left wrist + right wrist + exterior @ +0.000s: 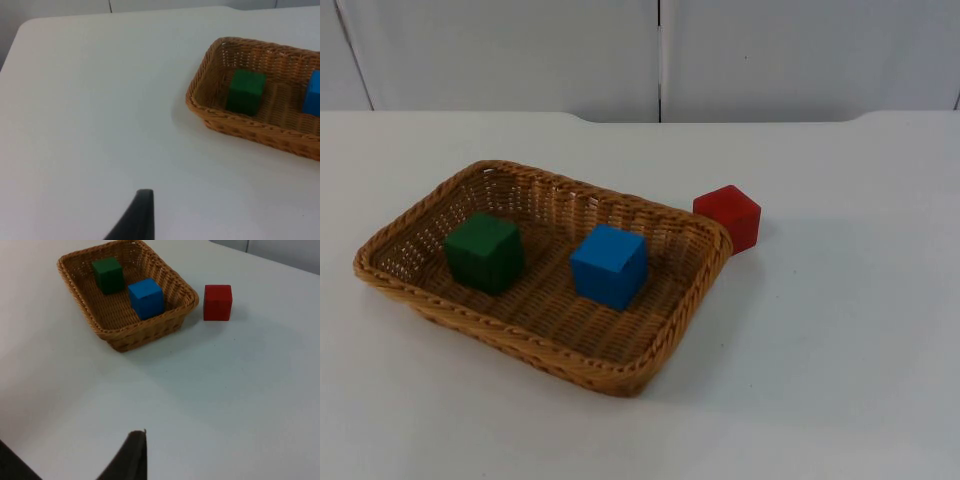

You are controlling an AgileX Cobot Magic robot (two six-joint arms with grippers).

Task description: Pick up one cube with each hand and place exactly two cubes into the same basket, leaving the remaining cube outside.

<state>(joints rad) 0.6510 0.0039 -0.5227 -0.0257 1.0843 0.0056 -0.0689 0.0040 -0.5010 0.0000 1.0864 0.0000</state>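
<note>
Wicker basket [415,285] lies on the white surface [840,350], long axis slanting across the top view; green cube [485,252] and blue cube [609,266] inside. Red cube [728,216] just outside its rim. Left claw [137,217] and right claw [130,457] wait well apart from basket; fingers' state cannot be told.

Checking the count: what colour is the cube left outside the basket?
Red. The cube stands on the table beside the basket, clearest in the right wrist view.

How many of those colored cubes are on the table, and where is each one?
3. The green cube and the blue cube sit apart inside the wicker basket. The red cube stands on the table just outside the basket's far right corner. None seems hidden.
</note>
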